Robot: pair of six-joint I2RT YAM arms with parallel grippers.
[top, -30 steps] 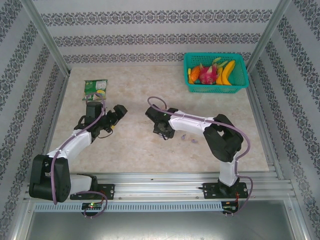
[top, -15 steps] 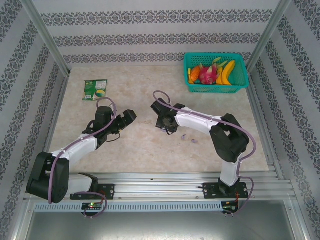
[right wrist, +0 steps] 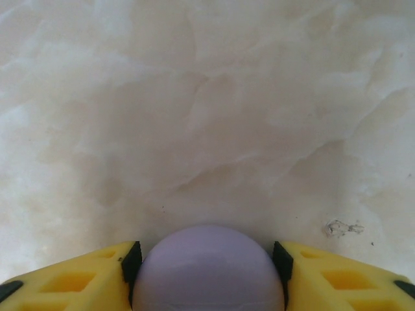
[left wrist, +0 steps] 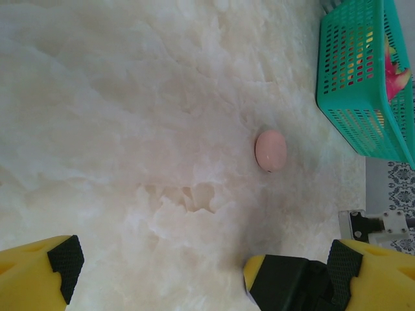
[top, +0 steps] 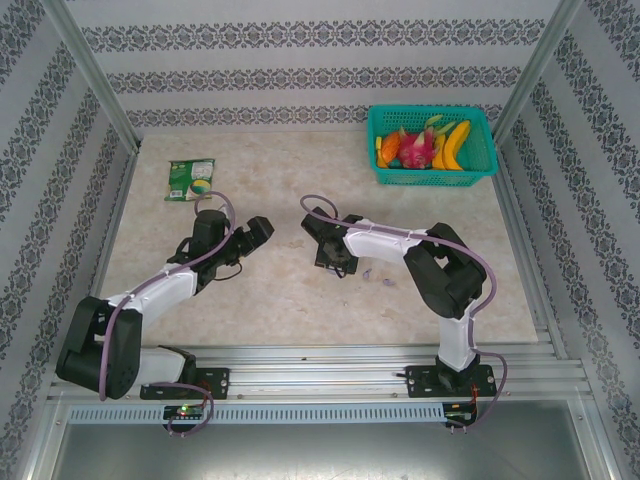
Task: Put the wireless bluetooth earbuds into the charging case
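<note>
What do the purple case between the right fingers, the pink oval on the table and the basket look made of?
The purple case: probably smooth matte plastic; even pastel colour, soft sheen, faint seam. The pink oval: looks alike, too small to be sure. The basket: stiff teal plastic, moulded grid of holes.

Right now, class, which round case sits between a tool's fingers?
The pale purple case, between the right tool's yellow fingers; the pink case lies free on the table.

Bright, even light; faint shadows, wrist views slightly soft.
</note>
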